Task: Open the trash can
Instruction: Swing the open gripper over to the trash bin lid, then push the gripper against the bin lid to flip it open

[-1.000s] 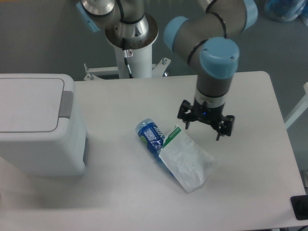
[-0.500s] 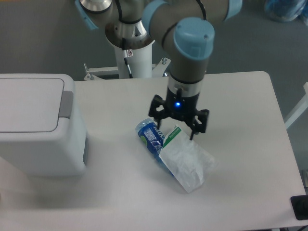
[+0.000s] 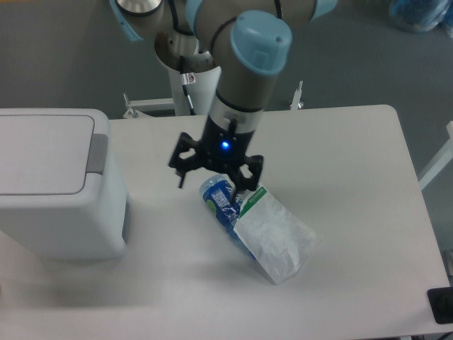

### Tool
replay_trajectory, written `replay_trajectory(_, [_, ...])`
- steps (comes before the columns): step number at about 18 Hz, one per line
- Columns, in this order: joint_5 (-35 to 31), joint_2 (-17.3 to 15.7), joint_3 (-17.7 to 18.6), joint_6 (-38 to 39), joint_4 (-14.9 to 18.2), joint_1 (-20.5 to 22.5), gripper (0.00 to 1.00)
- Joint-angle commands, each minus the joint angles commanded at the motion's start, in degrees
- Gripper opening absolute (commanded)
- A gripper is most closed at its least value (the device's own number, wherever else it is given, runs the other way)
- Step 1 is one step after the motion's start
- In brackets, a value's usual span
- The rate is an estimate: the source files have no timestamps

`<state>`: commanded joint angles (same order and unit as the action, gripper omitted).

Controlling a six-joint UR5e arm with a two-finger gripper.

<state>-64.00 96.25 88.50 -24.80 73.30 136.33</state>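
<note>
Leftward we are swinging our hand [image 3: 212, 174], fingers spread and holding nothing, over the blue bottle [image 3: 221, 200], toward the closed trash can [image 3: 49, 184].

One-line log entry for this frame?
phase: approach | gripper: open, empty, above table beside crushed blue bottle | large white boxy plastic trash can: lid shut, untouched | contact: none

The trash can [image 3: 53, 188] looks like smooth matt white plastic; the crushed bottle [image 3: 221, 200] glossy blue plastic, the bag [image 3: 276, 241] seemingly crinkled film.
</note>
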Motion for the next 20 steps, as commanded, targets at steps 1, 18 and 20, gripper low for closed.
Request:
replay_trajectory(1, [0.8, -0.7, 0.0, 1.4, 0.1, -0.6, 1.0])
replay_trajectory(18, [0.7, -2.3, 4.7, 3.8, 0.0, -4.2, 1.0])
replay_trajectory(20, [0.7, -2.3, 4.8, 3.7, -0.1, -4.2, 1.0])
